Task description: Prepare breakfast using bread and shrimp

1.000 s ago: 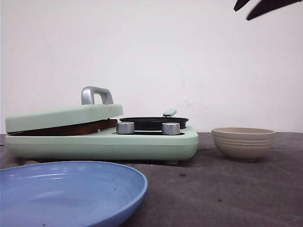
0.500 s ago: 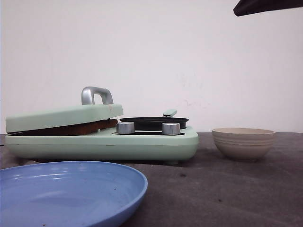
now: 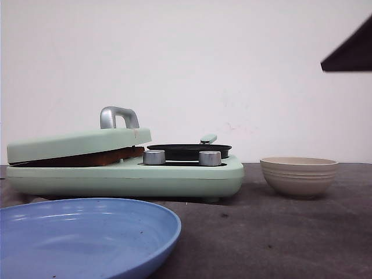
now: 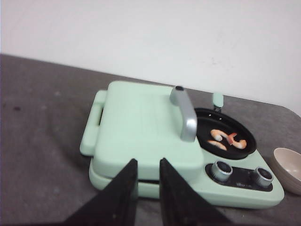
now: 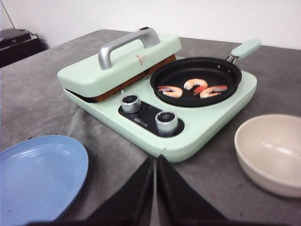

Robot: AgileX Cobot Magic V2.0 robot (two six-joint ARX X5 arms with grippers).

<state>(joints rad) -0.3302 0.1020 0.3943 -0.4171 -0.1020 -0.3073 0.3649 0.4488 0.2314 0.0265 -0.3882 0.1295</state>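
Right end effector [image 5: 155, 188] has its fingers pressed together, holding nothing, at the lower centre of its wrist view. Left end effector [image 4: 147, 188] stands slightly apart, a narrow gap, empty. Three shrimp [image 5: 194, 88] lie in the black pan [image 5: 164, 75] on the mint-green cooker [image 5: 207, 127]; bread [image 3: 81, 158] shows as a brown edge under its press lid [image 4: 136, 127]. A beige bowl [image 5: 273, 174] and a blue plate [image 5: 33, 179] rest on the worktop [image 5: 28, 103].
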